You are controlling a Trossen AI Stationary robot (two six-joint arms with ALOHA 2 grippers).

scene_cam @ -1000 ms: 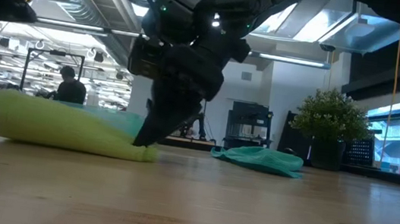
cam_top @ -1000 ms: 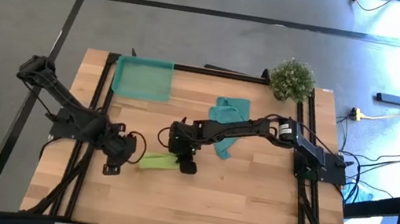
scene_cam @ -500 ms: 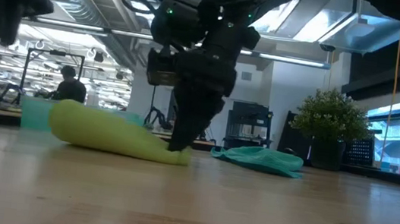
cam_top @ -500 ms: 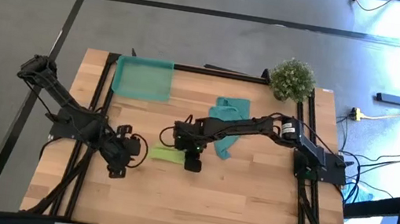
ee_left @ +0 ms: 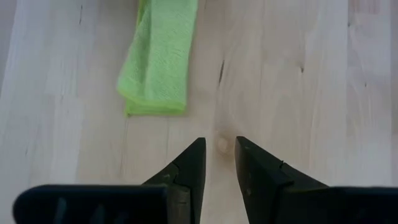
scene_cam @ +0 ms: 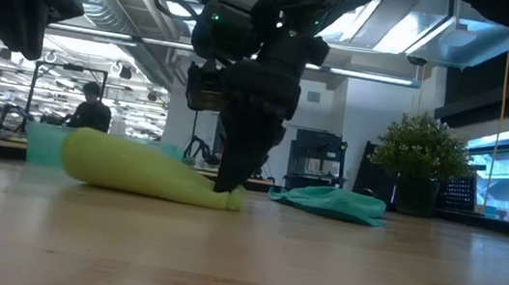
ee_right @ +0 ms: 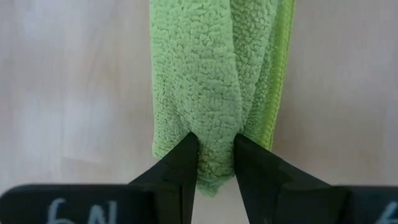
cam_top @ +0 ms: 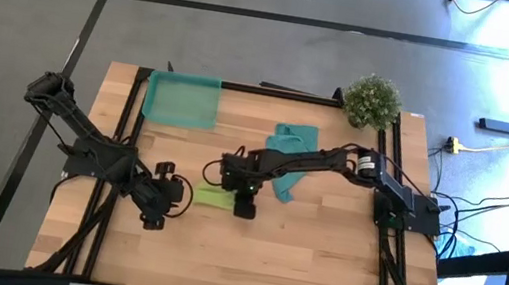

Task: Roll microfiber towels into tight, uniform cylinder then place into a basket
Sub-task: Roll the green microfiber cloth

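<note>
Mid-bench, my right gripper (ee_right: 214,163) pinched one end of the rolled lime-green towel (cam_top: 213,196) between its fingers (ee_right: 179,163); my left gripper (ee_left: 216,163) hovered just left of the roll, fingers narrow and holding nothing; the teal towel (cam_top: 288,146) lay crumpled farther right; the basket (cam_top: 181,99) sat at the far left corner.

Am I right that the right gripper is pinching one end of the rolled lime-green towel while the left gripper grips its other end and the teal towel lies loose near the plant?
Not quite: the left gripper holds nothing. The left wrist view shows it short of the rolled lime-green towel, over bare wood. The rest stands: the right gripper pinches one end, and the teal towel lies loose near the plant.
</note>
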